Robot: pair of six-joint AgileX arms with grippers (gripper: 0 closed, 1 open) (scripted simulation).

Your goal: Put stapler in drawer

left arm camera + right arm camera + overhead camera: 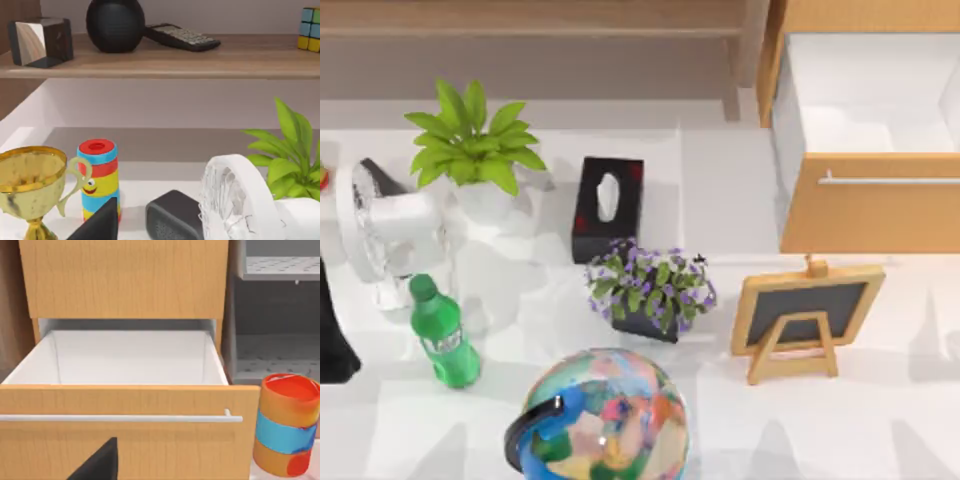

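The drawer [868,150] stands pulled open at the table's right rear, its white inside bare, the silver bar handle [120,418] across its wooden front. In the right wrist view it lies straight ahead of the right gripper's dark fingertip [97,462]; an orange and blue can [286,432] stands beside it. How far either gripper's fingers are parted cannot be told. No writing is readable.

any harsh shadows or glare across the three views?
Top view: soft, even light, faint shadows by the green bottle and easel. Left wrist view: mild sheen on the gold trophy. Right wrist view: the open drawer evenly lit, no glare.
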